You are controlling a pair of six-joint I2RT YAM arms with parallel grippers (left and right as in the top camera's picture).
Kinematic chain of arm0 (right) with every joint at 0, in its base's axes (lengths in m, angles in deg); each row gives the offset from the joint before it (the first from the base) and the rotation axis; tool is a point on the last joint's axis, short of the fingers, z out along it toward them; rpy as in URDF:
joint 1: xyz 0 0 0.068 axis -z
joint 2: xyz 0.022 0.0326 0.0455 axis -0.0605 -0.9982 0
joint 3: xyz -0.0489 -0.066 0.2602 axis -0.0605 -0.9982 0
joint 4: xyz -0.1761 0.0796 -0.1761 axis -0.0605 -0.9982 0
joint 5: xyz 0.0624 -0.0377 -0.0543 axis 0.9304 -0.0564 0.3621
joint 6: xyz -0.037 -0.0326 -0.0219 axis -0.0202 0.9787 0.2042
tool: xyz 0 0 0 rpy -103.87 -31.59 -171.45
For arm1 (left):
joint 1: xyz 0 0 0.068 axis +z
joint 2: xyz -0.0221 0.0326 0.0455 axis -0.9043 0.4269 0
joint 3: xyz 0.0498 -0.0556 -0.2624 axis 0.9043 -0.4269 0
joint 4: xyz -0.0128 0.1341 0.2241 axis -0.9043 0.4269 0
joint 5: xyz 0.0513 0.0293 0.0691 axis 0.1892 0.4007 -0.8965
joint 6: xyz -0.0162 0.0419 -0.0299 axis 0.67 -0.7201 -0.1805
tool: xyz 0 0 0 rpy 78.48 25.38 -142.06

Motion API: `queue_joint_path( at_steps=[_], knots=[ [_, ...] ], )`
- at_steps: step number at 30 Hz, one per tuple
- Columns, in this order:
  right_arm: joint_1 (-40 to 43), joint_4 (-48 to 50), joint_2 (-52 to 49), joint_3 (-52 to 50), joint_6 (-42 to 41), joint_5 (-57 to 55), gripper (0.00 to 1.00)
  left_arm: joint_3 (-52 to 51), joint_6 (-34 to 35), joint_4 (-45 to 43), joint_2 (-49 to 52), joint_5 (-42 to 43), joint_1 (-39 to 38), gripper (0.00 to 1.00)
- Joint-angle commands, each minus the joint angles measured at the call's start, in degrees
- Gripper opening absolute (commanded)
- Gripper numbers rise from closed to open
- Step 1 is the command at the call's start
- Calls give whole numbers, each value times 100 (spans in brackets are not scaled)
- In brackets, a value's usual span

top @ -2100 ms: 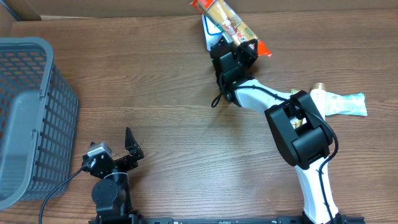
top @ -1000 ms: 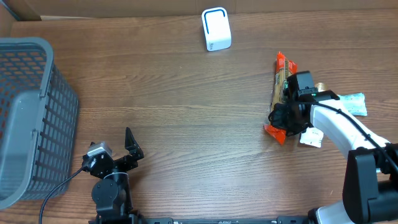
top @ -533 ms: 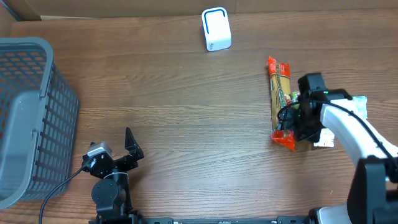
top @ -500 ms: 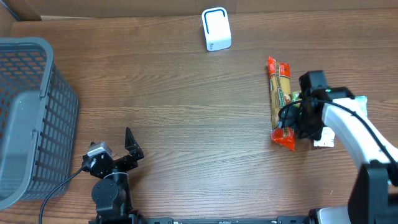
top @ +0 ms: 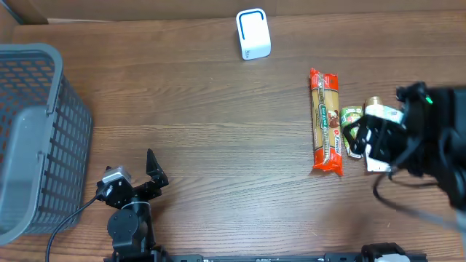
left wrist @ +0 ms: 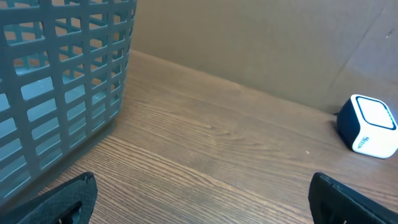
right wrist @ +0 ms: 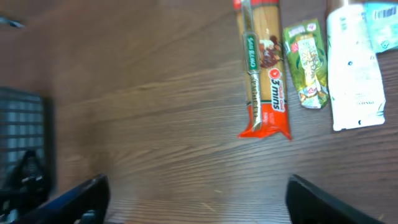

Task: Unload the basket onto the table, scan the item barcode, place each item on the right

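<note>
**Spaghetti packet lay free on the right half of the table, both grippers open**

The spaghetti packet (top: pixel 325 120) lay flat on the wooden table (top: pixel 218 145), between the middle and the right edge, touched by neither gripper. Its long axis ran from the far edge toward the near edge, the near red end leaning slightly toward the right edge. Its printed face with a "3 mins" badge was up, and no barcode could be made out.

A green sachet (top: pixel 352 121) lay just beside its right side, and a white packet (right wrist: pixel 354 68) lay beyond that, crowding the right edge.

The white scanner (top: pixel 253 33) stood at the far edge, well apart from the packet, with bare wood between them. The grey basket (top: pixel 33 138) filled the left edge. A broad open stretch of table ran from the basket to the packet.

The right gripper (right wrist: pixel 199 205) hung just to the right of the spaghetti packet, blurred in the overhead view, its jaws spread wide around nothing. The left gripper (left wrist: pixel 200 190) sat low at the near edge beside the basket, jaws fully apart and empty.
</note>
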Motion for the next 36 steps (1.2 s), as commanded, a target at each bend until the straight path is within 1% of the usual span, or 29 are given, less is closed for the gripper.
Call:
queue_joint_path(
  at_steps=[1,4,7,19,23,36],
  knots=[
    [-39,-98,557,146,63,87,94,-7,-94,0,-59,-81,-35,100],
    [-39,-240,782,146,63,72,96,-7,-96,0,-59,-81,-35,100],
    [-39,-341,761,146,68,72,96,-7,-94,0,-59,-81,-35,99],
    [-39,-516,103,146,212,525,96,-7,-94,0,-59,-81,-35,100],
    [-39,-619,-72,146,437,542,97,-7,-94,0,-59,-83,-35,100],
    [-39,-621,-144,146,474,522,96,-7,-94,0,-59,-81,-35,100]
  ],
)
